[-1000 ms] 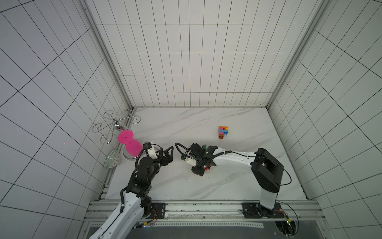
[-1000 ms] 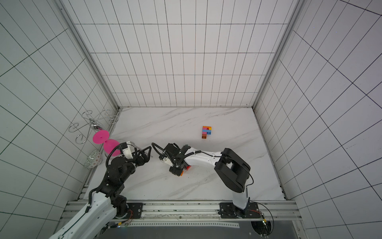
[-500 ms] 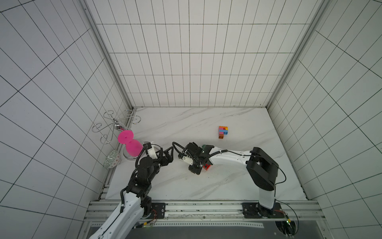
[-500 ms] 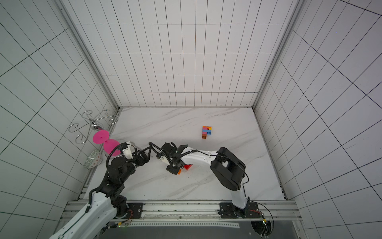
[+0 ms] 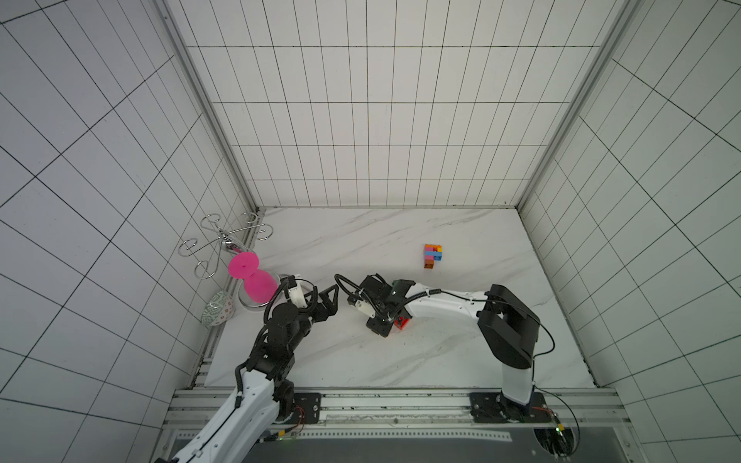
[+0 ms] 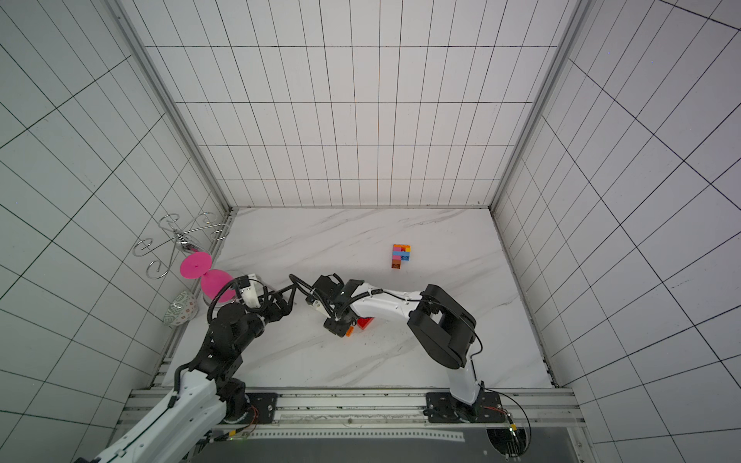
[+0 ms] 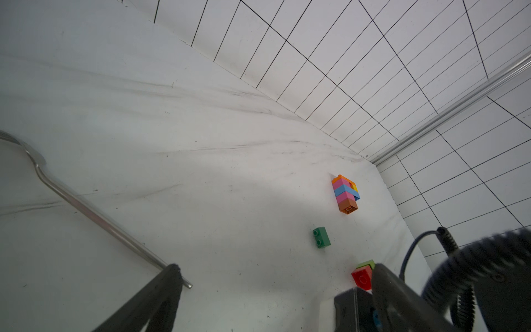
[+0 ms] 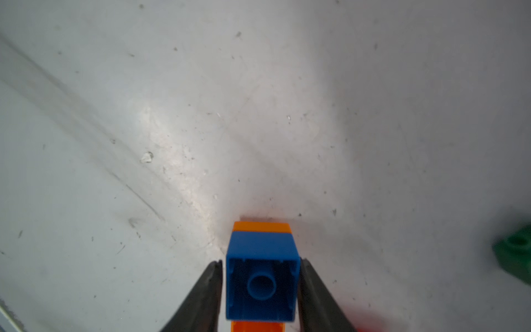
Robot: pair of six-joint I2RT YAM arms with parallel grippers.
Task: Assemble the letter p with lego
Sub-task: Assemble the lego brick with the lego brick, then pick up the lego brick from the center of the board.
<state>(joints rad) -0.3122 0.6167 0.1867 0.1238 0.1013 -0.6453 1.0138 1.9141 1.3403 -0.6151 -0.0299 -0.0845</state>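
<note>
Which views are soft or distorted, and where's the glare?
Right wrist view: blue brick fairly sharp, green brick at the frame edge blurred, glare patch on the tabletop. Left wrist view: tabletop's far edge bows, near coiled cable soft, brick stack crisp. In both top views: even light, faint shadows.

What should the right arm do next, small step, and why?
Likely open the right gripper further to let go of the blue brick: its jaws flank it with a sliver of gap on one side, an orange brick sits against it, and the part-built letter sits apart.
</note>
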